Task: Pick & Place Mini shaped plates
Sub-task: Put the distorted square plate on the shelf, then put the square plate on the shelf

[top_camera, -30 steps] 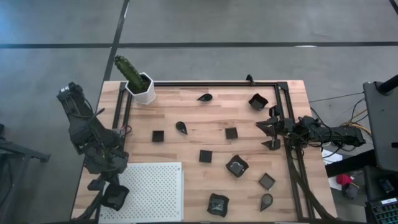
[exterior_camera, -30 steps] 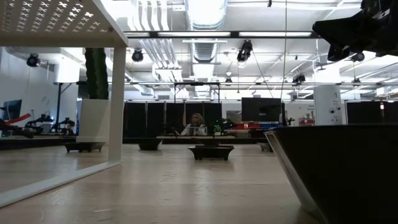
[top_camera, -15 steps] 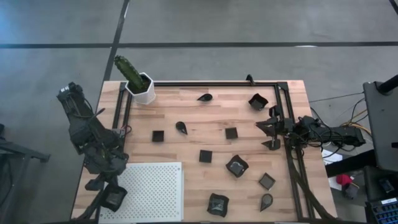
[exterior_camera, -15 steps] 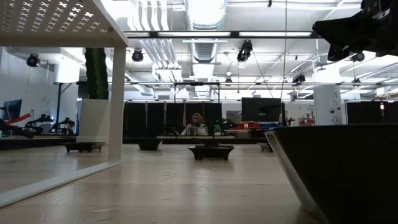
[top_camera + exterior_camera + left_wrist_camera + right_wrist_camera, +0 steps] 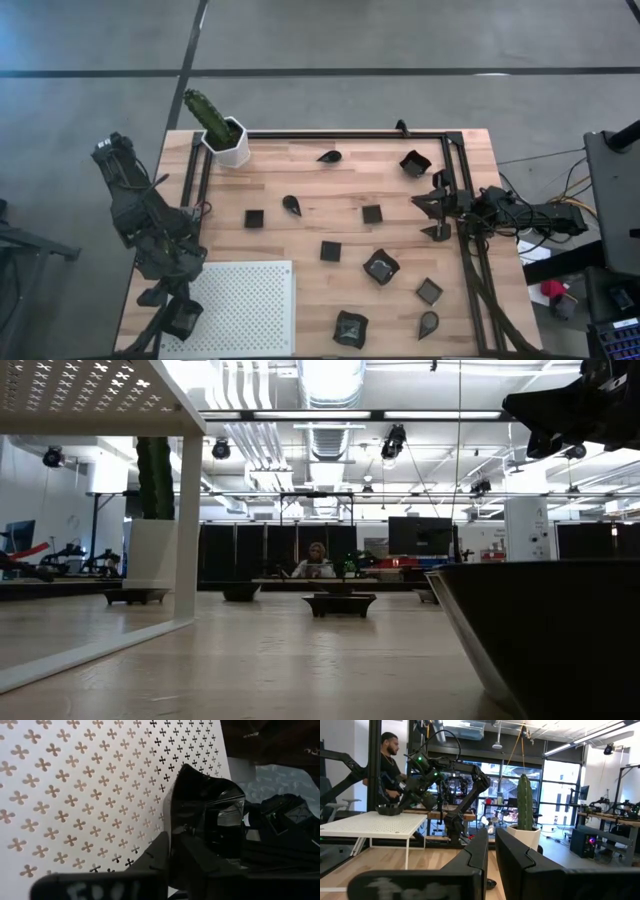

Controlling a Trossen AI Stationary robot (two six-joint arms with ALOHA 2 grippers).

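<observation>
**Left arm releases a plate on the board**

The left gripper (image 5: 183, 318) is letting go of one mini plate (image 5: 205, 815) at the white perforated board (image 5: 245, 305)'s left edge. The other plates (image 5: 381, 266) dot the worktop. The right gripper (image 5: 490, 851), fingers nearly together, waits at the right edge.

This is looking like a robotics lab or workshop in a big open industrial hall. Ducts (image 5: 330, 400) and strip lights are running across the exposed ceiling, and dark screens (image 5: 420, 535) are standing along the far wall. A person (image 5: 316, 560) is sitting at a far bench (another person (image 5: 390, 762) is standing beside more robot arms (image 5: 455, 780)). Cables (image 5: 545, 215) are trailing off the wooden table (image 5: 330, 290) onto grey concrete floor (image 5: 330, 40).
</observation>
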